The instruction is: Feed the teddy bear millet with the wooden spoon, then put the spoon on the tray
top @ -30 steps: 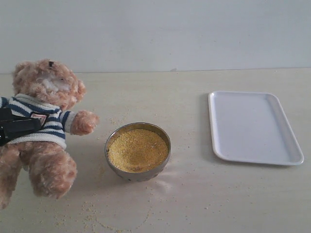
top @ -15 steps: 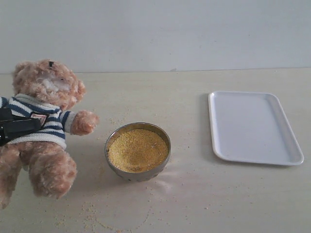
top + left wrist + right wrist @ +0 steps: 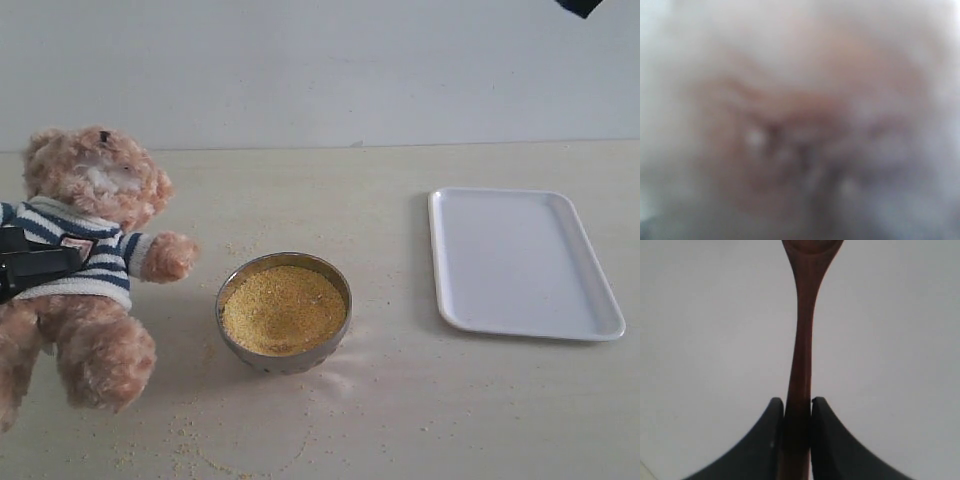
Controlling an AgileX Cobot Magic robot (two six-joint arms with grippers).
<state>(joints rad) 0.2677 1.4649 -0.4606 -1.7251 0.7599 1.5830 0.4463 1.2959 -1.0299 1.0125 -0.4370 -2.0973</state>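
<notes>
The teddy bear [image 3: 98,262] is held leaning at the left of the table [image 3: 400,410]. The left fingers [image 3: 35,262] are laid across its striped chest and closed partway on the soft body. Nothing but blurred fur is seen in the left wrist view. The bear's face is turned up and away from these fingers, and one paw is stretched out towards the metal bowl [image 3: 285,257].

The bowl stands just past that paw, on the far side of the bear from the left fingers. It is heaped with millet [image 3: 283,308], and loose grains are scattered on the table around it. Further from the left fingers again, well apart from the bowl, the tray [image 3: 520,265] lies flat with nothing on it.

The wooden spoon [image 3: 801,340] is clamped by its handle between the right fingers [image 3: 762,440], which are shut tight on it. Its long axis runs straight out from them, with the bowl end farthest away and cut off by the frame. It cannot be told whether grain is carried.

Only a dark tip [image 3: 580,5] is seen at the upper edge of the exterior view, over the tray side, so the right fingers are judged to be raised well clear of the table. From there the millet lies below and across towards the bear. The next move is judged to rest on the right arm, since the left is taken up with the bear.
</notes>
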